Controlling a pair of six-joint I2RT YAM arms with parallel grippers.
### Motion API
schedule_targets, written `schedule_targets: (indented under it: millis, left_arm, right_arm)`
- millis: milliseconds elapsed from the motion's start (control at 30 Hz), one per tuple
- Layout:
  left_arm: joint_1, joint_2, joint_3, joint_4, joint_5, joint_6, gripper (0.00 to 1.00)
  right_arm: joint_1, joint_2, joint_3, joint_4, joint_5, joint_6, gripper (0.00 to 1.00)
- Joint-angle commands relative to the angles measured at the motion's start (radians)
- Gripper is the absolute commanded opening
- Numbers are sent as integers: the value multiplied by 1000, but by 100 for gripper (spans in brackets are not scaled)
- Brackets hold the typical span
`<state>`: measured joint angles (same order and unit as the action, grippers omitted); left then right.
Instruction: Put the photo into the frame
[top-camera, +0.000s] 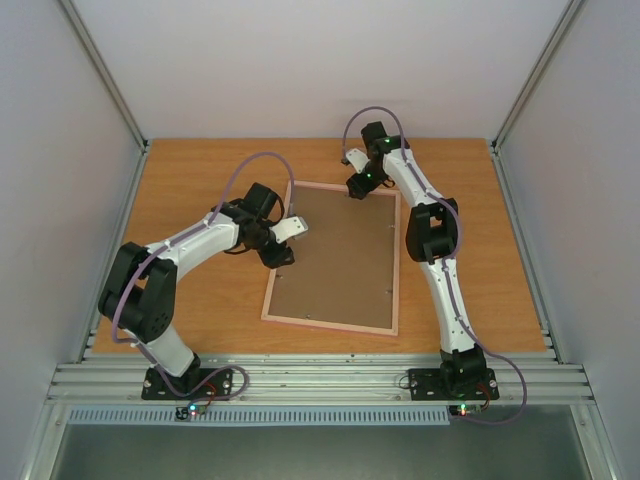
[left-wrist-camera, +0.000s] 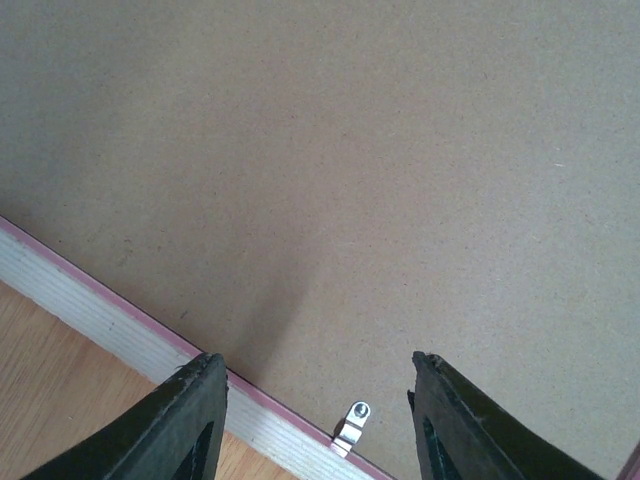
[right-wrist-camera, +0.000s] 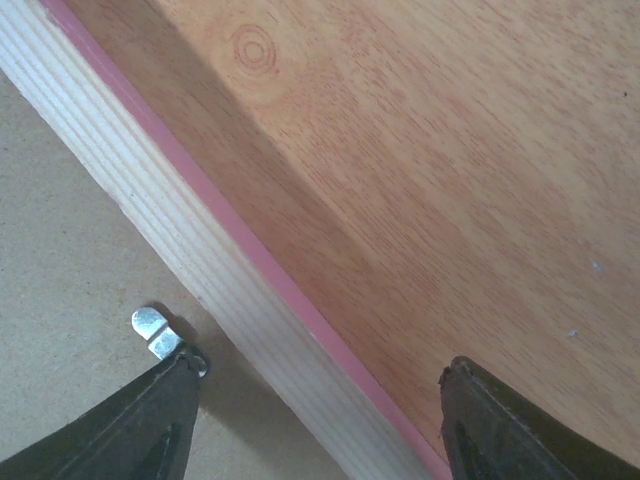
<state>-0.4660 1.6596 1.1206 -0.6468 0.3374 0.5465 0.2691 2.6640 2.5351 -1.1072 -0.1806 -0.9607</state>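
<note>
The frame (top-camera: 330, 325) lies face down on the table, pale wood rim and pink edges up. A plain brown backing board (top-camera: 340, 255) fills it, and the photo is hidden. My left gripper (top-camera: 281, 254) hovers open over the frame's left edge. In the left wrist view, the left gripper (left-wrist-camera: 320, 362) has a small metal clip (left-wrist-camera: 352, 424) between its fingers, at the rim (left-wrist-camera: 100, 312). My right gripper (top-camera: 358, 187) is at the frame's far edge. In the right wrist view, the right gripper (right-wrist-camera: 320, 365) stands open astride the rim (right-wrist-camera: 180, 230), its left finger beside a metal tab (right-wrist-camera: 153, 330).
The wooden table (top-camera: 200, 180) ends at grey walls on the left, right and back. An aluminium rail (top-camera: 320, 380) carrying the arm bases runs along the near edge. More small clips (top-camera: 389, 291) sit along the frame's right inner edge.
</note>
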Motion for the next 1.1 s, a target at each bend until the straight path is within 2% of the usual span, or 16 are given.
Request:
schedule_targets:
  millis: [0,267,433,533,667,1067]
  left_arm:
    - [4,5,23,4,17,-4,52]
    - [4,2,20,4,15,1,52]
    - [4,1,19,4,14,0,52]
    - [4,-1,17,4,11,0,52]
    - [4,1,16,5,15,-1,52]
    - [4,14,26,3,12,2,52]
  right_arm:
    - [25,73,-10,-81,-25,-9,69]
    - [37,76,-10,-115,-66,-62,73]
    - [36,72,-10,-151,-85,-102,65]
    - [34,63,-17,-181,-108,-133,64]
    - [34,39,-57,-169,-126,-158,67]
    - [61,98,8,-159,-63,-135,70]
